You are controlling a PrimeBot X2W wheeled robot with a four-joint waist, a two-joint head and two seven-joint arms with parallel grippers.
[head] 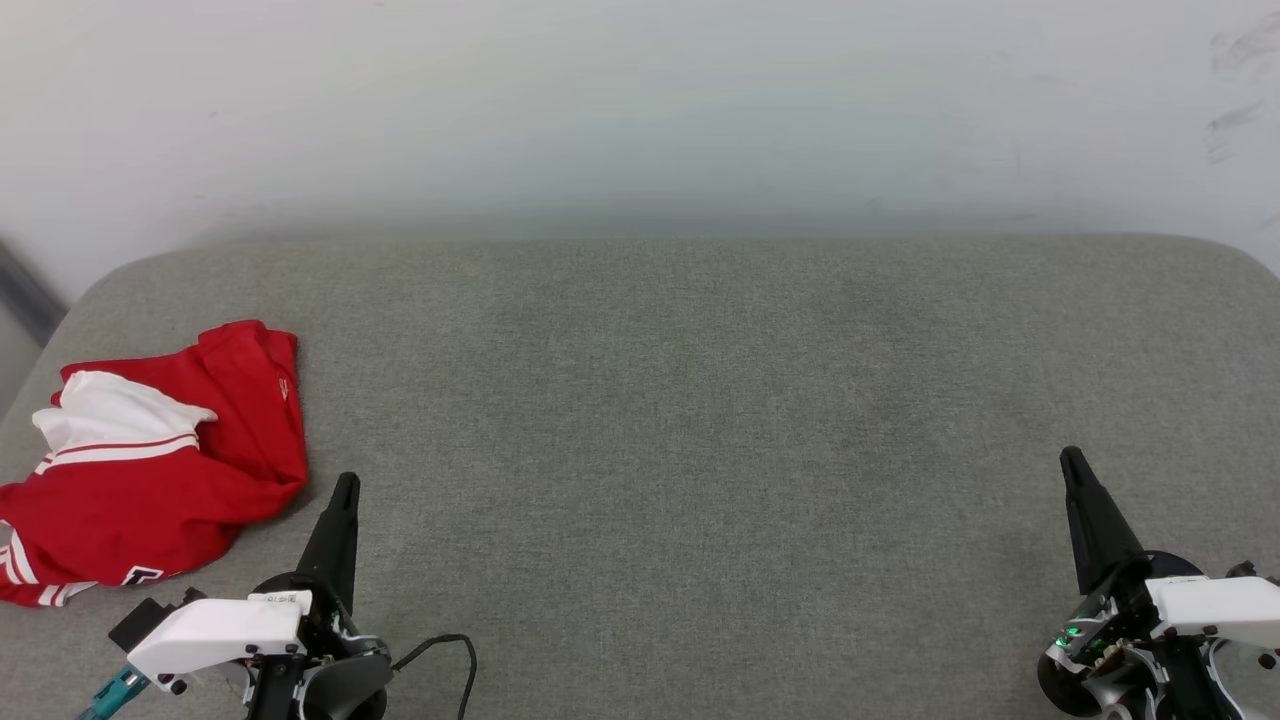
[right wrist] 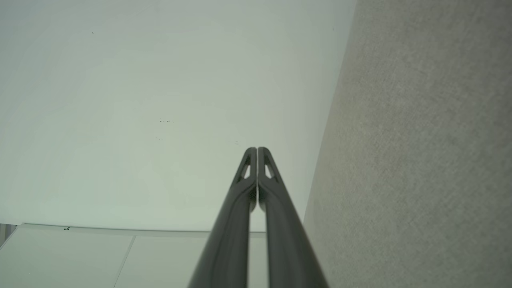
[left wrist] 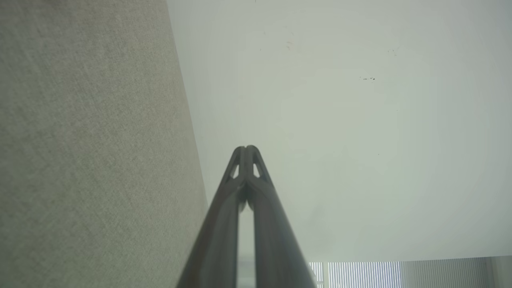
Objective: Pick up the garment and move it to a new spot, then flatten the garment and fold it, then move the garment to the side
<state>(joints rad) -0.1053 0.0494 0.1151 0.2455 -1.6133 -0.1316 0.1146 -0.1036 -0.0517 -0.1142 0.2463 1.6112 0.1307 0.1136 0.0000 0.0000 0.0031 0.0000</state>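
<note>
Both pinched tight and empty: left gripper (head: 345, 482) just beside the crumpled garment (head: 160, 480), right gripper (head: 1070, 458) well apart.

No legible text on the garment (head: 150, 500) or wrist sticker (head: 281, 599)

The garment (head: 160, 480) lies crumpled at the far-left edge of a grey fabric surface (head: 700, 420) — red cloth bunched around a white sleeve with striped trim. Just to its right, the left gripper (head: 346, 484) points away from the robot, fingers together in one dark spike and holding nothing. The right gripper (head: 1071, 460) — likewise closed and empty — sits near the right edge, well apart from the shirt. A pale wall (head: 640, 100) rises behind.
</note>
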